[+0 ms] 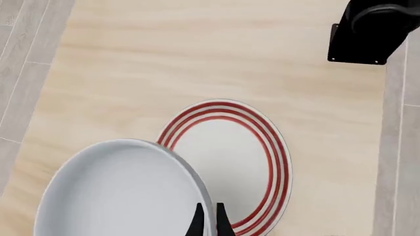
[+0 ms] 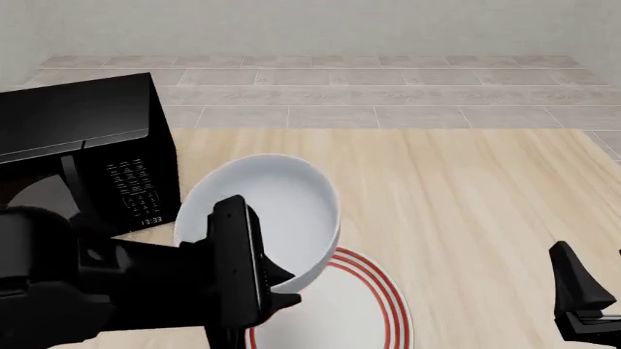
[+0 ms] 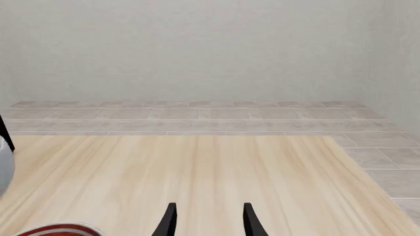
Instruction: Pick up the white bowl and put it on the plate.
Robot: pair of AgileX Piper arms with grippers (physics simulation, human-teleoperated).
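My left gripper [image 1: 209, 216] is shut on the rim of the white bowl [image 1: 118, 191], which hangs tilted above the table. In the front view the bowl [image 2: 276, 211] is raised over the near-left part of the plate [image 2: 364, 305], with the left gripper [image 2: 283, 289] pinching its lower rim. The plate [image 1: 229, 157] lies flat on the wood, white with thin red rings, partly covered by the bowl. Off to the right, my right gripper [image 3: 208, 219] is open and holds nothing; only a sliver of plate rim [image 3: 59, 229] shows in its view.
A black microwave [image 2: 87, 160] stands at the left of the table, close to the bowl. The other arm's black base [image 1: 364, 32] sits at the table edge. The wooden tabletop [image 2: 466, 189] ends at a tiled floor.
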